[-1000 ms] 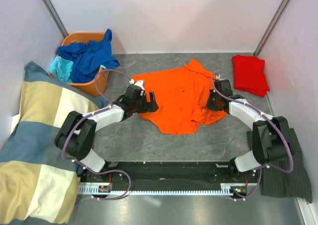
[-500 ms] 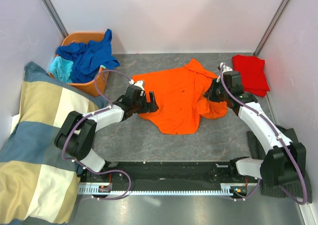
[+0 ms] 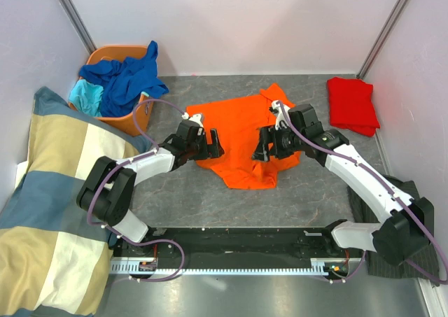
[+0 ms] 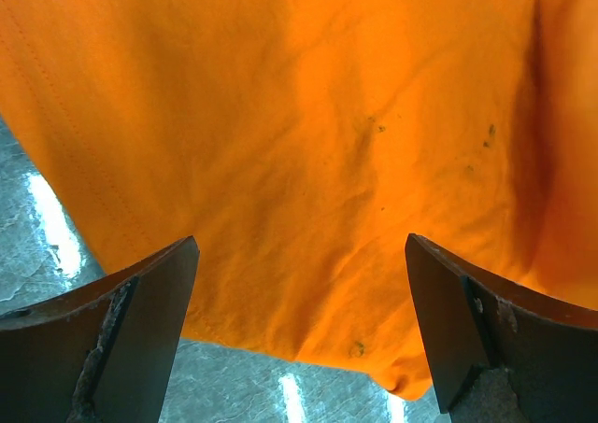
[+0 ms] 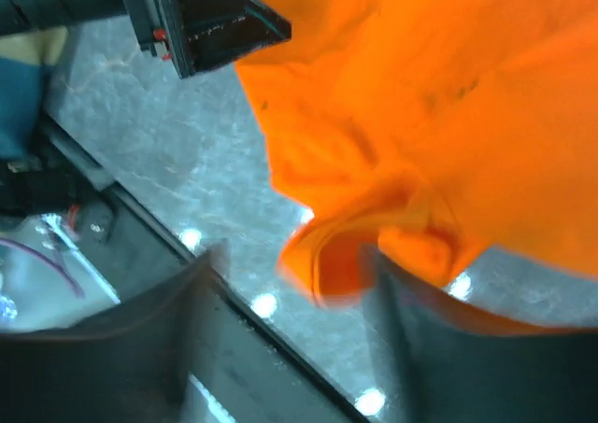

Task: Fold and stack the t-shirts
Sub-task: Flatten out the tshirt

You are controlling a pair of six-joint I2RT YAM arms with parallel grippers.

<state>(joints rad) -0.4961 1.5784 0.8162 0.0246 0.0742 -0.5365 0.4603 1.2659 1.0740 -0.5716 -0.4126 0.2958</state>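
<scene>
Since 1 second ago, the right gripper [image 3: 264, 151] is crossing leftward over the orange t-shirt [image 3: 234, 127], folding its right side inward on the grey table [image 3: 210, 198], jaws now parting around bunched cloth. The left gripper [image 3: 210, 144] is staying wide open, empty, at the shirt's left edge.

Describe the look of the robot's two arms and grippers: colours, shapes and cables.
Both the left arm and the right arm have white links joined by bulky black joints, with a thin lilac cable looping along each. The left gripper and right gripper are black; the fingers are dark, flat wedges with scuffed edges.
</scene>
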